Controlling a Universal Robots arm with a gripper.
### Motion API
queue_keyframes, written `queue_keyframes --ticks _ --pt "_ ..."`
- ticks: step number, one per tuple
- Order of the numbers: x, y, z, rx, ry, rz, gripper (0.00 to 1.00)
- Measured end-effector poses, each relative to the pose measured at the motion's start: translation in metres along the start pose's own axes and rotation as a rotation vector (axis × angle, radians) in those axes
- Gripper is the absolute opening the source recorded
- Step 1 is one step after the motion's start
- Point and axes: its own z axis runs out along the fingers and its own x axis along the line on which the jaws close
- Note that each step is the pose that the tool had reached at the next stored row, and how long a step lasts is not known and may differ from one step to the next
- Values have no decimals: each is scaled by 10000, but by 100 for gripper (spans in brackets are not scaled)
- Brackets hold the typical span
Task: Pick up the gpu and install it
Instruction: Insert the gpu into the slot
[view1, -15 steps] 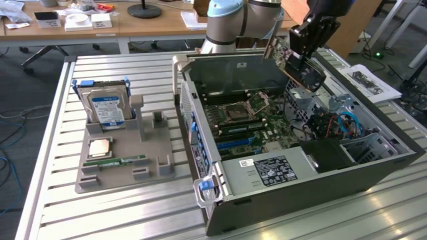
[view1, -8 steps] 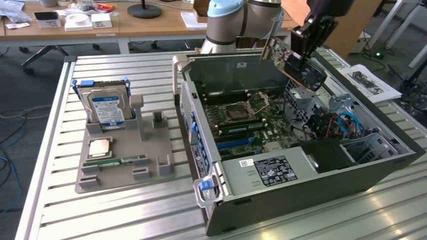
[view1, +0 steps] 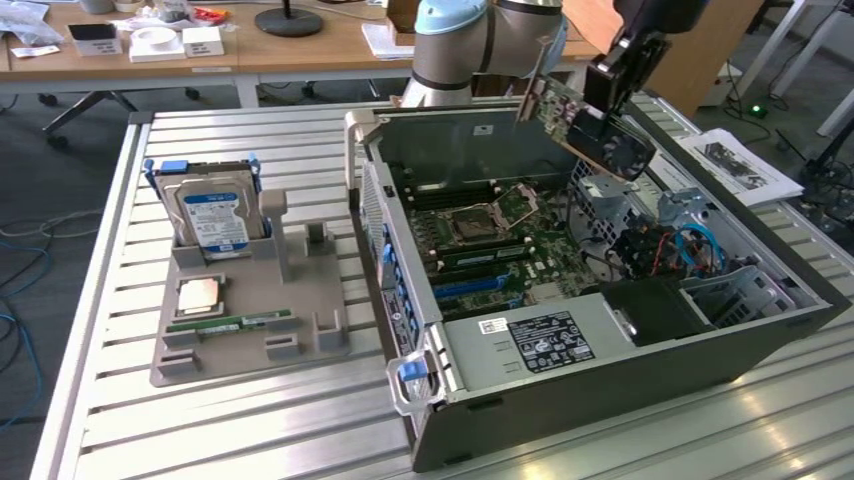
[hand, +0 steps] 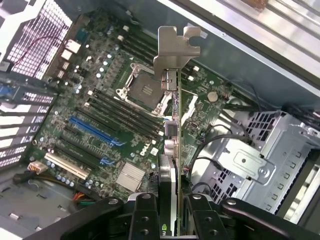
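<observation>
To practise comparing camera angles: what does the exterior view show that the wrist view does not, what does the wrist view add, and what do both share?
Exterior view: the hard drive standing in a grey holder beside the open computer case. Wrist view: a white slot and a coin battery on the motherboard. Both: the gripper shut on the gpu, above the motherboard and its processor socket.

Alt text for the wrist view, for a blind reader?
The gripper holds the gpu edge-on above the motherboard inside an open computer case, its silver bracket pointing away from the camera.
</observation>
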Motion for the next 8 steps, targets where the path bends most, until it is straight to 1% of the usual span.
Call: queue_keyframes --ticks 8 --pt "2 1 0 -14 41 -892 27"
